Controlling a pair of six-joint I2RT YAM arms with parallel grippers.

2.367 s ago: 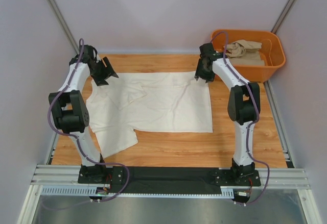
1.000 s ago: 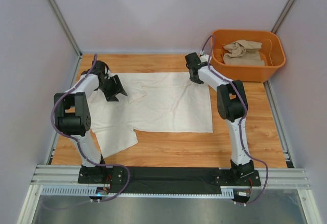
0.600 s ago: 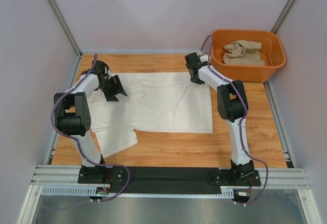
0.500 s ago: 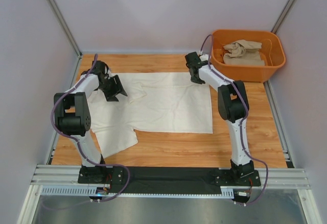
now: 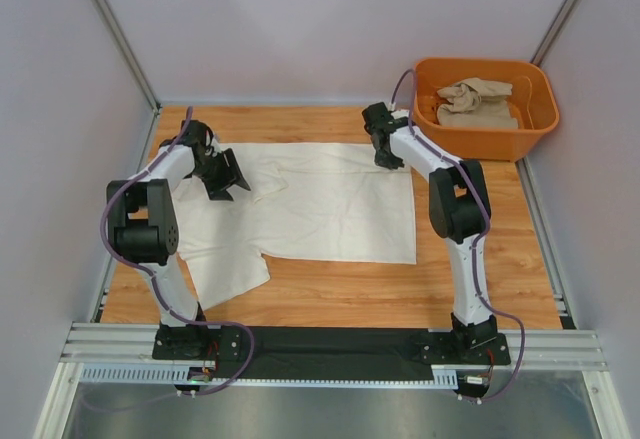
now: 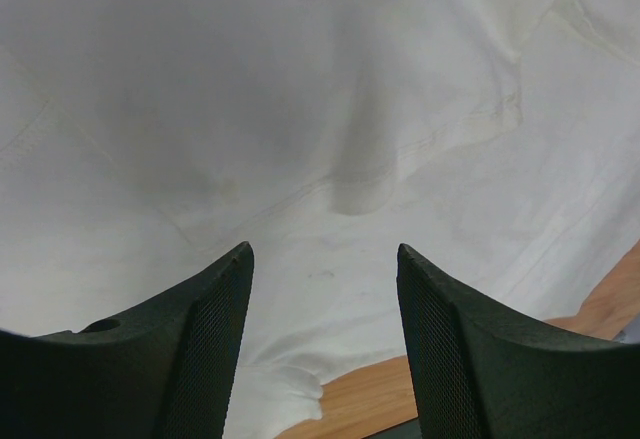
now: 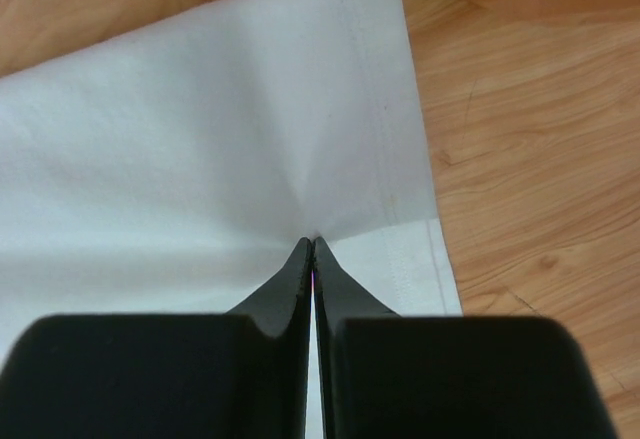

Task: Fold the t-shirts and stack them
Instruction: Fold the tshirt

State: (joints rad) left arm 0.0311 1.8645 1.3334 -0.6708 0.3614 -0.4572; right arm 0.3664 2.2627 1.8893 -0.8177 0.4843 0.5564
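While the cream-white t-shirt (image 5: pixel 330 209) lies spread flat on the wooden table (image 5: pixel 350 294) to the left of the orange tub (image 5: pixel 480 144), the sandy beige t-shirt (image 5: pixel 478 99) sits crumpled inside that tub. The right gripper (image 7: pixel 313 241) is at the spread shirt's far corner, the corner nearest the tub and just short of the tub's left wall. Its fingers are pressed together with a small peak of cream cloth nipped between the tips, and creases fan out from that spot. A stitched hem runs just beside the pinch, with bare wood beyond it on the tub side. The left gripper (image 5: pixel 222 174) is over the opposite end of the same shirt, well apart from the tub, above a rumpled, folded-over patch of cloth. Its fingers (image 6: pixel 215 339) stand wide apart with nothing between them, and whether the tips touch the cloth cannot be told. One flap of the shirt reaches toward the near edge of the table on the side farthest from the tub.
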